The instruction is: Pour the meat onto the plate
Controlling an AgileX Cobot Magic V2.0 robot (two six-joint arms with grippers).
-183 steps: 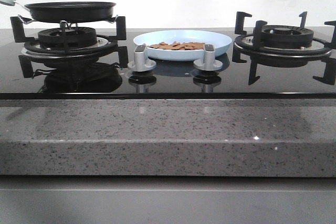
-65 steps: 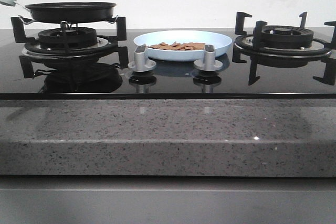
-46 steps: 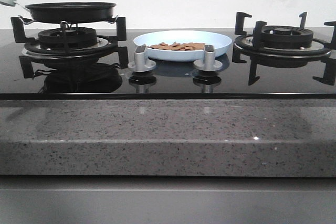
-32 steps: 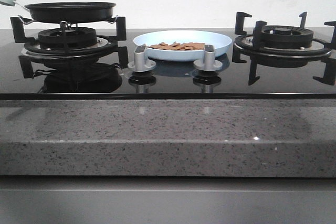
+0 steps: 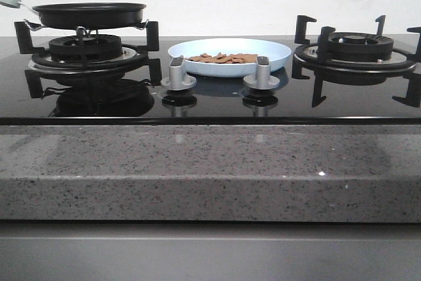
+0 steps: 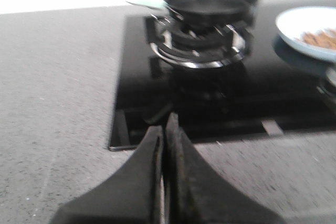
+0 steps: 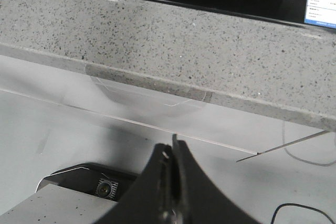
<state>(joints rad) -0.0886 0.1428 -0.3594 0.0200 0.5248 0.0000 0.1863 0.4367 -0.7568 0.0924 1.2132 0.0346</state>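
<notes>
From my seat both arms sat back, nearer me than the hob. The right gripper (image 7: 169,153) had its jaws pressed together, empty, hovering in front of the hob counter, well off the plate. The left gripper (image 6: 164,135), jaws closed on nothing too, hovered over the table just in front of the hob's corner; the plate (image 5: 229,53) lay beyond and to its right, so the left arm was nearer. The meat (image 5: 223,58) already lay in the plate, behind the two knobs (image 5: 178,74). The frying pan (image 5: 89,14) sat on the burner left of the plate. Judged: pour done, nothing blocking.
</notes>
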